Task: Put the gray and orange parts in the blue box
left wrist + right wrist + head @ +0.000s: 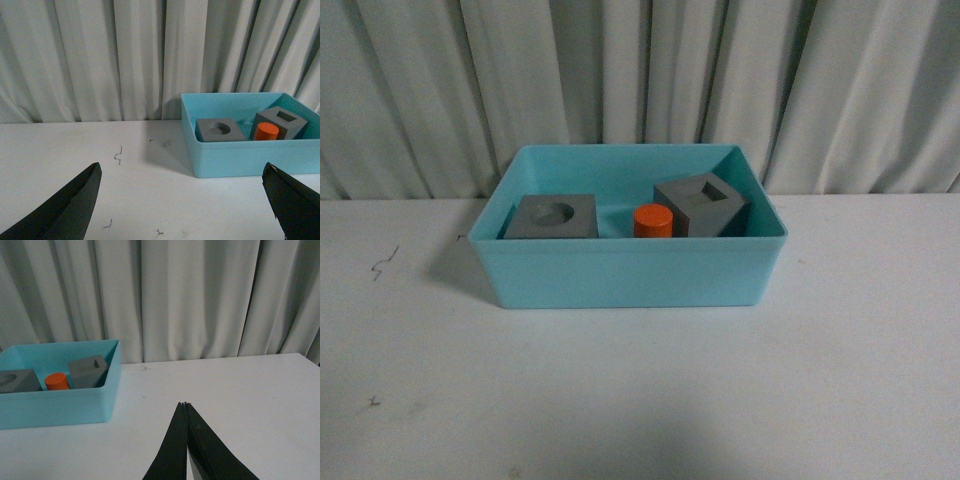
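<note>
Blue box (620,275) on white tabletop (640,400), before gray curtain (640,70). Inside: gray cube with round recess (552,216) at left, orange cylinder (653,221) in middle, gray cube with square recess (702,204) at right, tilted. Left gripper (185,200) — fingers spread wide, holding nothing. Right gripper (186,407) — fingers pressed together, holding nothing, well apart from box.

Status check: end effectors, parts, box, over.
Left end effector open, right end effector shut, both empty. Two gray cubes and orange cylinder inside blue box. Nothing in the way.
</note>
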`<state>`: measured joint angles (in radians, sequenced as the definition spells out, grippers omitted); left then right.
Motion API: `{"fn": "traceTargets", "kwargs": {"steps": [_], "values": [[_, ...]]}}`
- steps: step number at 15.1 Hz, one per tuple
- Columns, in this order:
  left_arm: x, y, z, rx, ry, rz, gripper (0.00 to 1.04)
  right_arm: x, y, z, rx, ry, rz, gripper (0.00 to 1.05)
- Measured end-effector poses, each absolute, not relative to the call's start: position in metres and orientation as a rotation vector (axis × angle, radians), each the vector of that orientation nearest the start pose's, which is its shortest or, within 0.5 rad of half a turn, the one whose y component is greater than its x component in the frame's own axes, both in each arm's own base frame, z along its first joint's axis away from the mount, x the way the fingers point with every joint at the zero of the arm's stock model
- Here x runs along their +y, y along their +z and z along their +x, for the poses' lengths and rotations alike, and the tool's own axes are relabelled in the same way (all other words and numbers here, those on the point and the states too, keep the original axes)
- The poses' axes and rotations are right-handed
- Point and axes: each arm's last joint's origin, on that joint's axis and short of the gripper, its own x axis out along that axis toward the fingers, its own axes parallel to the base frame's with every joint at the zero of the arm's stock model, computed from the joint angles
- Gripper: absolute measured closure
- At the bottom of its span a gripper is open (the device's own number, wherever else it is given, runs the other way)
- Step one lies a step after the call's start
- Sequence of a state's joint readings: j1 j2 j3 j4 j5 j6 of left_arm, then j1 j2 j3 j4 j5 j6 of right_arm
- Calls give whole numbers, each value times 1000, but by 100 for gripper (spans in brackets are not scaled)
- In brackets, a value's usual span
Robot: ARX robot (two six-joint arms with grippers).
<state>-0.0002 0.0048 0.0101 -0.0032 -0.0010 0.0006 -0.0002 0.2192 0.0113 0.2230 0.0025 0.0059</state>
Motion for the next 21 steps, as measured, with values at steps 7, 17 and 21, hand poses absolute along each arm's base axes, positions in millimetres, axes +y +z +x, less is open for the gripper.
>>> {"fn": "traceTargets", "kwargs": {"steps": [7, 17, 21], "values": [[0, 166, 97, -3, 1, 1, 7, 0, 166, 97, 4, -1, 6, 103], [0, 166, 97, -2, 0, 1, 7, 0, 167, 97, -4, -1, 5, 31], [0, 166, 97, -2, 0, 1, 7, 0, 167, 97, -4, 0, 6, 7]]}}
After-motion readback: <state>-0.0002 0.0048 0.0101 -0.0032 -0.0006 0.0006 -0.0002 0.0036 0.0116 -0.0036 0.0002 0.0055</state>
